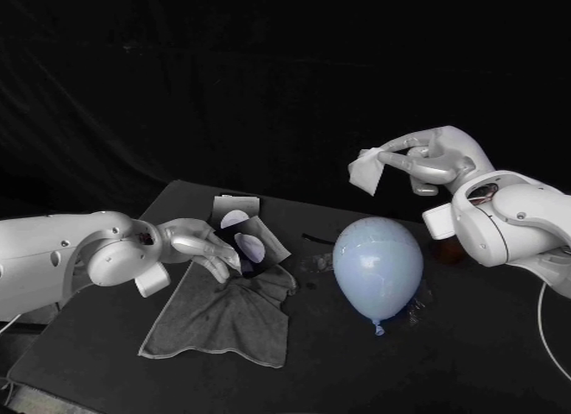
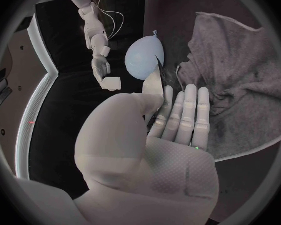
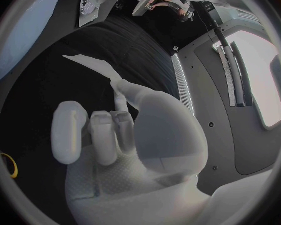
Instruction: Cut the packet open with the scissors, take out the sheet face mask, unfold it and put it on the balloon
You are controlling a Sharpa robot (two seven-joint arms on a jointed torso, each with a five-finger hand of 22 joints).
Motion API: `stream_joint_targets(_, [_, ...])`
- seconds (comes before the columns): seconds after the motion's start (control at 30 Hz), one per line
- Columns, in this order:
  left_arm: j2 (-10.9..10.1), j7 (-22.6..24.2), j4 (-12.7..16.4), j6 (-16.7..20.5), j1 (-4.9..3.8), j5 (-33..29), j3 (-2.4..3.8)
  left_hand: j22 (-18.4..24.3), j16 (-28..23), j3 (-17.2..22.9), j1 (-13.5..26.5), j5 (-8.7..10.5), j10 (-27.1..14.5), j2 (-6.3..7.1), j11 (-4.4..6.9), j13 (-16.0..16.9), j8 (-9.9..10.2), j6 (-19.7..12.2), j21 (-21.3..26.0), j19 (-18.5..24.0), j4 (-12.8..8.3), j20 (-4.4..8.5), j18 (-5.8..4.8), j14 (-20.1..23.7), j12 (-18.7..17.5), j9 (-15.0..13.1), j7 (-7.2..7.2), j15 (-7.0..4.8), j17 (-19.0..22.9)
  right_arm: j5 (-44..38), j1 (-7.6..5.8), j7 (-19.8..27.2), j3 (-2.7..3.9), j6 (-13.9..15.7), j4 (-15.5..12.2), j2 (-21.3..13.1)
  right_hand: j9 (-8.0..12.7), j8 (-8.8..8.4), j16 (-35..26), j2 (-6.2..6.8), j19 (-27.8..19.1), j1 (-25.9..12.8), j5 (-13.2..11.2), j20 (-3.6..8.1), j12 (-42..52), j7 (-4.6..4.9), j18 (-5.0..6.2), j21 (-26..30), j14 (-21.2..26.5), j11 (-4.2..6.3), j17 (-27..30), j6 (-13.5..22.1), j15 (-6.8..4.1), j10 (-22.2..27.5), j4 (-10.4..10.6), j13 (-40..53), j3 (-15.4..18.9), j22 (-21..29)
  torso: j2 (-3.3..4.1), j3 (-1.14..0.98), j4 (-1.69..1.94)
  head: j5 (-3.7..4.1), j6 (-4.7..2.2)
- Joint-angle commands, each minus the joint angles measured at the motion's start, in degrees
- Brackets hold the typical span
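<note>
On the black table [image 1: 485, 362] the pale blue balloon [image 1: 379, 263] lay near the middle, knot toward the robot; at about one o'clock from it the right hand [image 1: 435, 159] was raised above the table, fingers curled in, pinching the folded white sheet mask [image 1: 369, 172] by one edge, apart from the balloon; at about nine o'clock from the balloon the left hand [image 1: 205, 246] held the dark packet [image 1: 242, 228] between thumb and straightened fingers, the packet tilted up over the far end of a crumpled grey cloth [image 1: 223, 319], which spread toward seven o'clock.
</note>
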State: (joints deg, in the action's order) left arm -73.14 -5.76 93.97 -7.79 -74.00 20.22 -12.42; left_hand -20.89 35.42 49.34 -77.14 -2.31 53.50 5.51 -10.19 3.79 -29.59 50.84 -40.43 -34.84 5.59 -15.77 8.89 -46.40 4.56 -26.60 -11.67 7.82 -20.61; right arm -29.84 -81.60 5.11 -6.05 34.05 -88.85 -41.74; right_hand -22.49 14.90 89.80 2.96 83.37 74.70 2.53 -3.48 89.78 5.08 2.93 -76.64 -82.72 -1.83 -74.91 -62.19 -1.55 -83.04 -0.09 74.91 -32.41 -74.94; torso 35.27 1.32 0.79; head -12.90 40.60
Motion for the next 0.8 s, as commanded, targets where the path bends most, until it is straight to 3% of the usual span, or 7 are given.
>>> stream_joint_targets(0.03, [-0.53, -6.88, -1.76, -13.02, -0.07, 0.16, -0.09, -0.17, 0.07, -0.61, -0.04, -0.4, 0.62, -0.33, 0.13, -0.09, 0.2, -0.24, -0.55, -0.63, 0.51, 0.17, 1.5, -1.05, 0.05, -0.87, -0.07, -0.24, 0.28, 0.02, -0.06, 0.77, 0.05, -0.91, 0.31, 0.13, -4.72, 0.24, 0.2, -0.72, 0.05, 0.01, 0.26, 0.28, 0.22, -0.46, -0.01, -0.28, -7.28, 1.54, -15.09, -0.72, -1.61, -6.96, -0.28, 15.09, -0.06, -9.97, -0.01, 0.02, -0.05, -1.11, 0.69])
stream_joint_targets(0.2, [-0.88, -11.24, -4.35, -15.83, -0.08, 2.27, -0.19, 0.03, -0.56, -0.66, 0.23, -0.42, 0.94, -0.24, 0.21, -0.12, 0.24, -0.23, -0.5, -1.15, 1.03, 0.3, 1.62, -1.72, -0.2, -0.89, -0.03, -0.34, 0.86, 0.03, -0.06, 0.71, 0.04, -0.94, 0.43, 0.02, -4.72, 0.24, 0.2, -0.72, 0.05, 0.01, 0.26, 0.28, 0.22, -0.46, -0.01, -0.28, -7.28, 1.54, -15.09, -0.72, -1.61, -6.96, -0.28, 15.09, -0.06, -9.97, 0.1, 0.03, -0.16, -1.74, 0.96])
stream_joint_targets(0.3, [-0.89, -13.36, -5.38, -16.53, -0.08, 3.4, -0.21, 0.16, -0.93, -0.76, 0.37, -0.42, 1.47, 0.5, 0.26, -0.12, 0.87, -1.2, -0.59, -1.84, 0.88, 0.55, 1.69, -2.61, -0.26, -0.62, -0.13, -0.53, 1.26, 0.03, -0.06, 0.65, 0.03, -0.99, 0.51, 0.01, -4.72, 0.24, 0.2, -0.72, 0.05, 0.01, 0.26, 0.28, 0.22, -0.46, -0.01, -0.28, -7.28, 1.54, -15.09, -0.72, -1.61, -6.96, -0.28, 15.09, -0.06, -9.97, 0.14, 0.0, -0.17, -1.93, 1.07])
stream_joint_targets(0.47, [-0.72, -16.44, -6.3, -17.81, -0.09, 4.59, -0.23, 1.06, -2.01, -1.56, 2.21, -0.42, 2.42, 2.73, 0.16, -0.13, 4.52, -7.24, 0.15, -3.23, 1.65, 0.91, 1.68, -4.63, -0.44, 1.32, -0.13, -0.68, 1.98, 0.03, -0.06, 0.53, 0.01, -1.21, 0.53, 0.05, -4.82, 0.33, 0.2, -0.74, 0.01, -0.03, 0.26, 0.29, 0.22, -0.45, 0.0, -0.19, -7.28, 1.53, -15.09, -0.61, -1.6, -6.96, -0.33, 15.09, -0.14, -9.95, 0.11, 0.01, -0.21, -2.11, 1.2])
stream_joint_targets(0.57, [-0.7, -17.24, -6.5, -18.04, -0.09, 5.01, -0.24, 1.45, -2.36, -1.86, 2.56, -0.43, 2.56, 3.52, 0.06, -0.13, 5.01, -8.33, 0.57, -3.57, 1.81, 0.97, 1.67, -4.98, -0.52, 1.75, -0.03, -0.66, 2.16, 0.03, -0.07, 0.45, -0.01, -1.32, 0.45, -0.06, -4.82, 0.33, 0.2, -0.74, 0.01, -0.03, 0.26, 0.29, 0.22, -0.45, 0.0, -0.19, -7.28, 1.53, -15.09, -0.61, -1.6, -6.96, -0.33, 15.09, -0.14, -9.95, 0.06, 0.01, -0.21, -2.18, 1.19])
stream_joint_targets(0.67, [-0.8, -17.27, -6.78, -17.87, -0.12, 5.5, -0.23, 2.08, -2.75, -2.98, 2.79, -0.44, 2.81, 6.24, -0.22, -0.11, 6.02, -11.4, 1.24, -4.26, 1.58, 1.09, 1.71, -5.63, -0.53, 2.48, -1.74, -0.63, 2.33, 0.03, -0.07, 0.36, -0.03, -1.44, 0.28, -0.24, -4.82, 0.33, 0.2, -0.74, 0.01, -0.03, 0.26, 0.29, 0.22, -0.45, 0.0, -0.19, -7.28, 1.53, -15.09, -0.61, -1.6, -6.96, -0.33, 15.09, -0.14, -9.95, 0.02, 0.02, -0.16, -2.27, 1.17])
stream_joint_targets(0.8, [-1.14, -16.25, -7.47, -17.43, -0.27, 6.11, -0.19, 3.04, -3.64, -4.31, 0.77, -0.46, 2.68, 9.57, -0.49, -0.14, 5.78, -14.2, 2.24, -5.25, -0.46, 1.32, 1.67, -6.06, -0.69, 2.86, -2.22, -0.5, 2.69, 0.03, -0.07, 0.24, -0.07, -1.6, 0.14, -0.37, -4.82, 0.33, 0.2, -0.74, 0.01, -0.03, 0.26, 0.29, 0.22, -0.45, 0.0, -0.19, -7.28, 1.53, -15.09, -0.61, -1.6, -6.96, -0.33, 15.09, -0.14, -9.95, 0.03, 0.02, -0.16, -2.21, 1.08])
